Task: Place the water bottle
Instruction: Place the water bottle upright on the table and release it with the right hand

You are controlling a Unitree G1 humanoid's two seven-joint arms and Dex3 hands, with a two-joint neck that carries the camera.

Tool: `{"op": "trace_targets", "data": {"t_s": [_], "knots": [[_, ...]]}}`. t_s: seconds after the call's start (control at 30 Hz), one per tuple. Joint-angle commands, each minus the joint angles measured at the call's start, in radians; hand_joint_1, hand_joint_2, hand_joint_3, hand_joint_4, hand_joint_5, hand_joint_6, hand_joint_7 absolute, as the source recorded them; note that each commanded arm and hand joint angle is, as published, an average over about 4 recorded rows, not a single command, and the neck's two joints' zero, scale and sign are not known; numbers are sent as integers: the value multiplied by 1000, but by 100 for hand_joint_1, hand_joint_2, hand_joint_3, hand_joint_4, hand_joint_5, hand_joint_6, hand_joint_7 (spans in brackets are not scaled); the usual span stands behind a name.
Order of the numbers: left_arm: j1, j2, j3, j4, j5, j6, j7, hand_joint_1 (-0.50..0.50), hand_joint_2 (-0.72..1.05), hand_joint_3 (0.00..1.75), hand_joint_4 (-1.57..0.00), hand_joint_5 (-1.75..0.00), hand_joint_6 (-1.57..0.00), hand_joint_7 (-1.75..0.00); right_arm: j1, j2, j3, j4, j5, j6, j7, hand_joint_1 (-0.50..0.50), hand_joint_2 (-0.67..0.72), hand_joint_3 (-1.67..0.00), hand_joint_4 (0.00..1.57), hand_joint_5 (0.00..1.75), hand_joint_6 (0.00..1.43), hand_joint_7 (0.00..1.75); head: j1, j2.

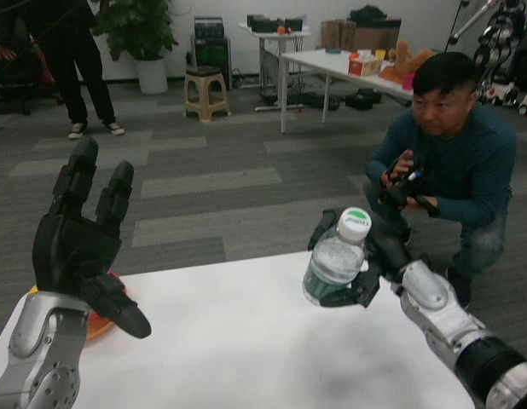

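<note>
Left hand (80, 247) is up at the near left, fingers spread, holding nothing, just in front of an orange dish (100, 324) at the table's (246, 341) left edge. Right hand (361, 268) grips the water bottle (336, 260) around its body — tilted, cap toward far right, above the table's far right part. To place it well: bring it upright first, lower until the base sits flat, keep clear of the edge — then release. Beyond, a crouching person (451, 162) holds a camera (404, 189).

Crouching person (458, 162) with camera (406, 189)
</note>
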Motion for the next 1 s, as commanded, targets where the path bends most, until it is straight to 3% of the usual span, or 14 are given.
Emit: {"op": "trace_targets", "data": {"t_s": [0.03, 0.47, 0.63, 1.0], "knots": [[17, 7, 4, -9, -3, 0, 3, -48, -64, 9, 0, -10, 0, 0, -4, 20, -13, 46, 8, -13, -25, 33, -3, -119, 153, 107, 120, 112, -5, -4], [16, 4, 2, -2, -7, 1, 3, -48, -64, 9, 0, -10, 0, 0, -4, 72, 11, 191, -7, -30, -64, 26, 3, -119, 157, 107, 126, 119, -24, -22], [16, 4, 2, -2, -7, 1, 3, -48, -64, 2, 0, -10, 0, 0, -5, 96, 14, 242, -64, -36, -82, 25, 4, -113, 157, 107, 128, 119, -28, -26], [15, 2, 2, 5, -9, 0, 2, -48, -64, 9, 0, -10, 0, 0, -4, 129, 3, 298, -155, -73, -90, 19, 9, -103, 157, 107, 131, 126, -43, -30]]}}
